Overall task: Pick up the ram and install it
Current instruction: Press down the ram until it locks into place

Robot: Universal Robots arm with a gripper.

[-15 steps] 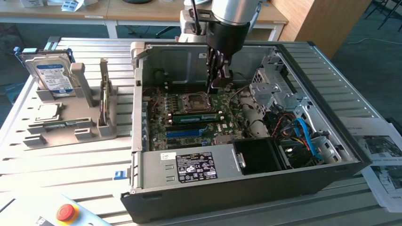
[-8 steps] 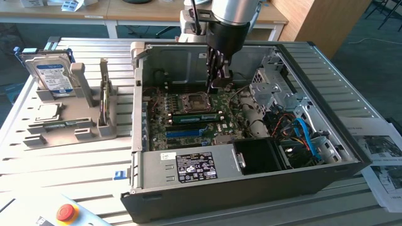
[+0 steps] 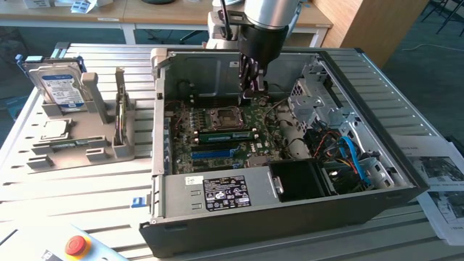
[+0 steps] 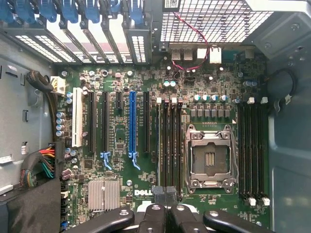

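On the slatted metal table (image 3: 80, 190) stands an open computer case (image 3: 290, 215), its side off and the motherboard (image 3: 217, 160) exposed. Toward the exterior view's left sits a grey holder (image 3: 80, 155) carrying a hard drive (image 3: 62, 87) and a thin stick (image 3: 120, 106) standing on edge. The arm (image 3: 270, 13) reaches down into the case from above. Its gripper (image 3: 254, 98) hangs over the board to the right of the processor socket (image 3: 223, 115) as the exterior view shows it. In the wrist view the fingers (image 4: 155, 218) are drawn together, sitting at the end of the bank of black memory slots (image 4: 170, 141) between the socket and the blue slot (image 4: 131, 121). The ram (image 3: 226, 135) stands on edge in a slot on the near side of the socket, apart from the fingertips; how high the tips hang above the board cannot be told.
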